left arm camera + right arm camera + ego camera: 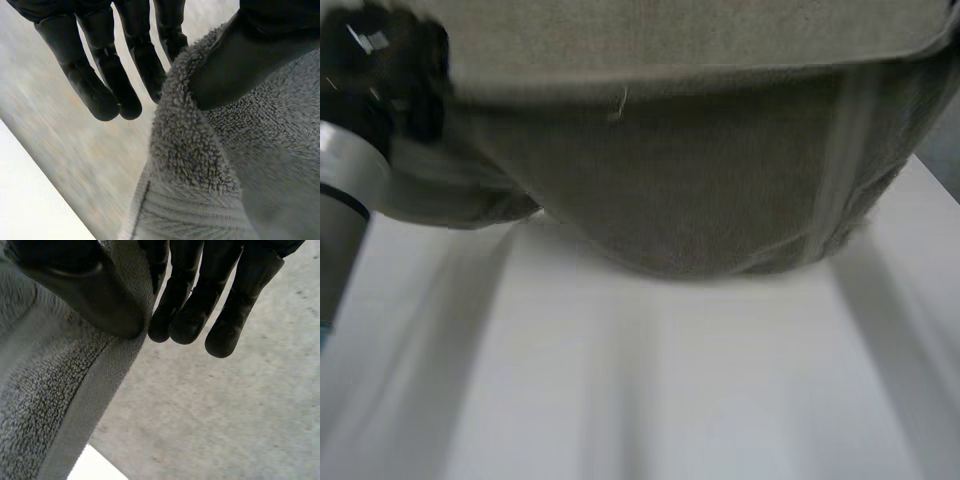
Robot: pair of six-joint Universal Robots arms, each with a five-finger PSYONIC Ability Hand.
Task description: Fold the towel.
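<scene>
Towel: a grey terry towel (700, 190) is held up off the white tabletop (650, 400) and sags in a deep belly between the two holds. I cannot tell whether its lowest part touches the surface.
Left robot hand: the left robot hand (105, 85) pinches the towel's edge. The thumb is sunk into bunched pile, and only the farther fingers are clear of the cloth.
Right robot hand: the right robot hand (225, 325) pinches the edge by the flat hem (95, 390), thumb on one face and the nearest finger behind.
Feel: probably soft, limp and thick. The pile should give good friction, and nothing is fragile. It likely has enough weight to droop and swing.
Where to hold: judged best at the corners on the woven hem band, which looks thinner and firmer than the pile.
Caution: the slack middle will likely land first and could wrinkle.
</scene>
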